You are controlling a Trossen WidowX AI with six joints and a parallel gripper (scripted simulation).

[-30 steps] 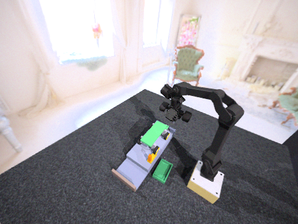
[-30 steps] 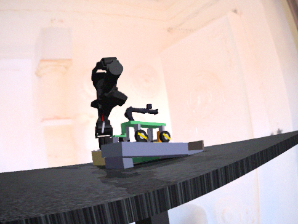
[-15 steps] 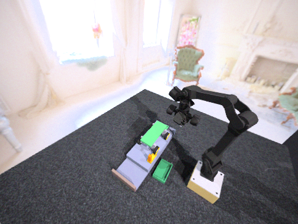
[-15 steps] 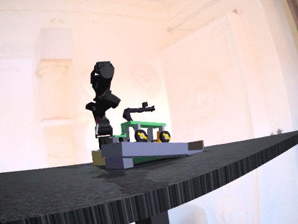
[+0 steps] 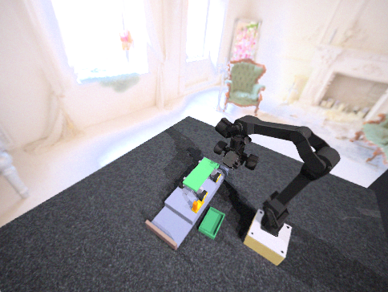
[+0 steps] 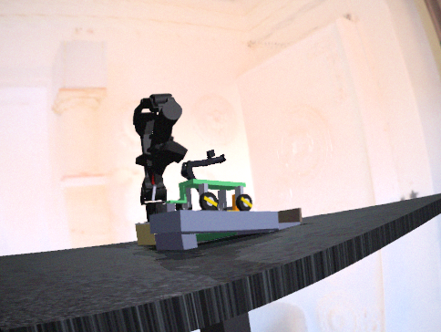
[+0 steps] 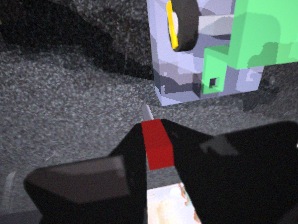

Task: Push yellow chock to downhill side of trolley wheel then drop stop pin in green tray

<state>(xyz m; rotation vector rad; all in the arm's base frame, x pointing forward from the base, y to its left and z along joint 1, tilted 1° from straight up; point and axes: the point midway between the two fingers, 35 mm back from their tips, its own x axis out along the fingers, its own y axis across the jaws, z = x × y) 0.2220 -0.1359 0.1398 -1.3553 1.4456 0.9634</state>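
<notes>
My gripper (image 5: 232, 161) (image 6: 153, 181) (image 7: 150, 126) is shut on the red head of the stop pin (image 6: 153, 179) (image 7: 158, 145). The grey shaft shows below the fingers, out of the trolley's tab, whose square hole is empty in the wrist view. The pin hangs beside the ramp's uphill end. The green-topped trolley (image 5: 201, 173) (image 6: 219, 184) (image 7: 265, 32) stands on the ramp (image 5: 172, 222) (image 6: 228, 222). The yellow chock (image 5: 196, 206) with orange handle (image 6: 234, 202) is at the downhill side of the near lower wheel; exact contact cannot be told. The green tray (image 5: 212, 221) looks empty.
A brown end board (image 5: 161, 234) (image 6: 291, 215) closes the ramp's low end. The tray sits beside the ramp, between it and the arm's base (image 5: 268, 241). The trolley's wheel (image 7: 186, 24) and the ramp's corner are close to the fingers in the wrist view.
</notes>
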